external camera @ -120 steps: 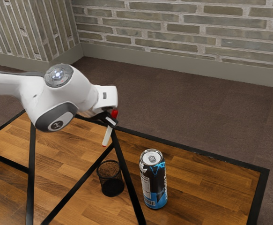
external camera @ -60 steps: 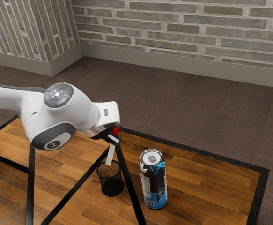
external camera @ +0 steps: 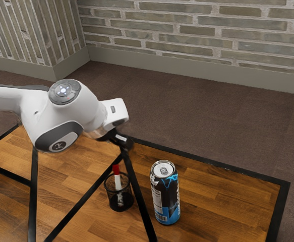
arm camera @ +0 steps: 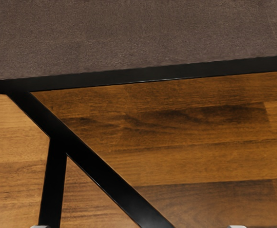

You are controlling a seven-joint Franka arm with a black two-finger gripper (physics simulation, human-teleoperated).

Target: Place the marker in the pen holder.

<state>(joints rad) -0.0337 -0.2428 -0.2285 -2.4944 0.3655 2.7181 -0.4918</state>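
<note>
In the exterior view, the marker (external camera: 117,179), earlier gripped, now stands inside the pen holder (external camera: 128,198), red end up; the tool (external camera: 122,143) has risen slightly, its fingers apart. Toward the exterior view's right, a can (external camera: 166,196) stands near the holder.

In the wrist view, black strips (arm camera: 100,166) cross the tabletop (arm camera: 200,164).

brown floor (arm camera: 138,33) | wood table (arm camera: 200,137) | black edge (arm camera: 138,76) between them | black strip (arm camera: 93,164) touching the edge | second strip (arm camera: 53,185) touching the first

One each: marker (external camera: 117,171); holder (external camera: 127,199); can (external camera: 166,194)
</note>
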